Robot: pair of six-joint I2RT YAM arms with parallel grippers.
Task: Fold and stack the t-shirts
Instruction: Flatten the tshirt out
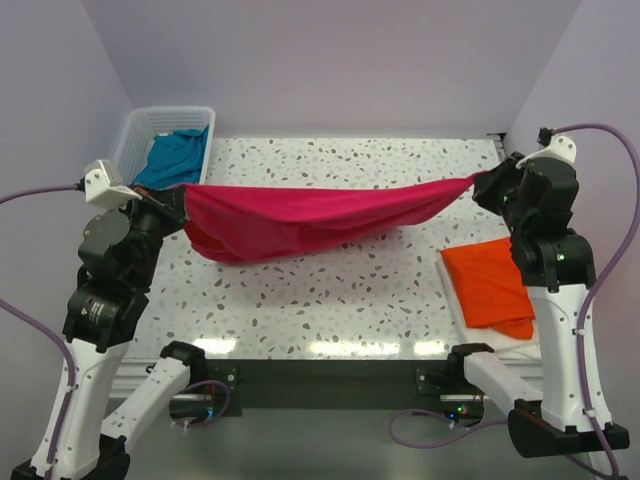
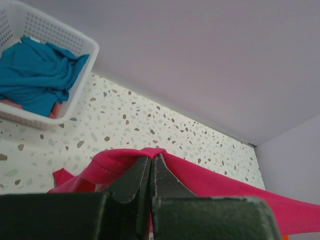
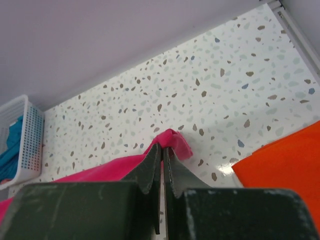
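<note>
The crimson-pink t-shirt (image 1: pixel 300 215) hangs stretched in the air between both grippers, sagging towards the left above the table. My left gripper (image 1: pixel 178 200) is shut on its left end, seen in the left wrist view (image 2: pixel 151 157) with pink cloth (image 2: pixel 225 182) pinched between the fingers. My right gripper (image 1: pixel 482 182) is shut on its right end, seen in the right wrist view (image 3: pixel 162 147) with a pink bunch (image 3: pixel 175 140) at the tips. The orange t-shirt (image 1: pixel 490 285) lies folded at the right front. The teal-blue t-shirt (image 1: pixel 175 155) lies crumpled in the basket.
The white lattice basket (image 1: pixel 135 135) stands at the back left corner, also in the left wrist view (image 2: pixel 75 40). The speckled table (image 1: pixel 330 300) has walls behind and on both sides. The orange shirt also shows in the right wrist view (image 3: pixel 285 170).
</note>
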